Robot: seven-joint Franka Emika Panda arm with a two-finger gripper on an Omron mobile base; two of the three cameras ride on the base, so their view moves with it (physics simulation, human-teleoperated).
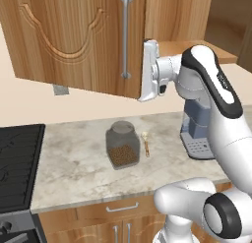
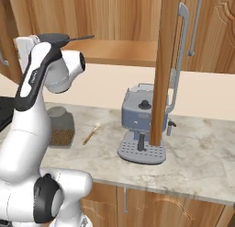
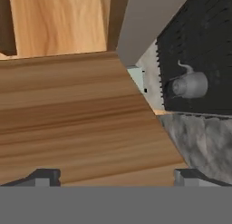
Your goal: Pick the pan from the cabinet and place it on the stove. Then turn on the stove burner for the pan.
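Marble countertop carried a glass jar of brown contents, a small wooden brush beside it, and a blue-grey coffee machine further right.

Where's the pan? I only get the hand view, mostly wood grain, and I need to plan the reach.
Observer: The right base view shows the pan on the open cabinet shelf, partly behind the arm, with its thin handle sticking out.
Operator: Are the doors out of the way?
Observer: Only the right one stands fully open; the hand, fingers spread, sits by the left door's free edge.
Operator: Anything below the shelf?
Observer: A coffee machine, a jar and a small brush stand on the counter.
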